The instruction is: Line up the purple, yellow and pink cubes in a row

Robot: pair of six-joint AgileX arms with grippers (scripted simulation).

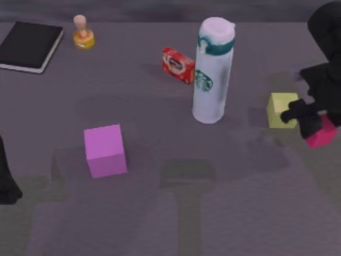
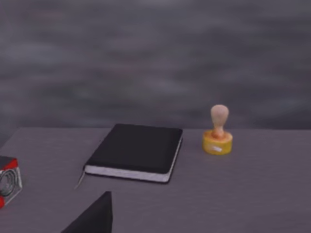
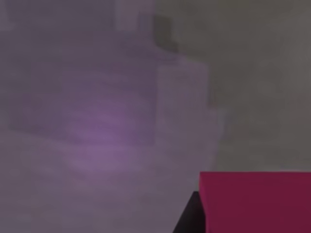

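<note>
A: Right pincer (image 1: 308, 124), right edge of the top view, clamps the pink cube (image 1: 322, 133) beside the yellow cube (image 1: 281, 110); the purple cube (image 1: 105, 150) sits lower left of centre on the desk (image 1: 176, 213)

B: And the left pincer?

A: Parked at the lower left edge; its fingers cannot be made out

B: How should the carry go?

A: Likely lift clear of yellow, pass in front of the white flask (image 1: 212, 69), and set pink down square, level with purple, leaving a gap for yellow between them
</note>
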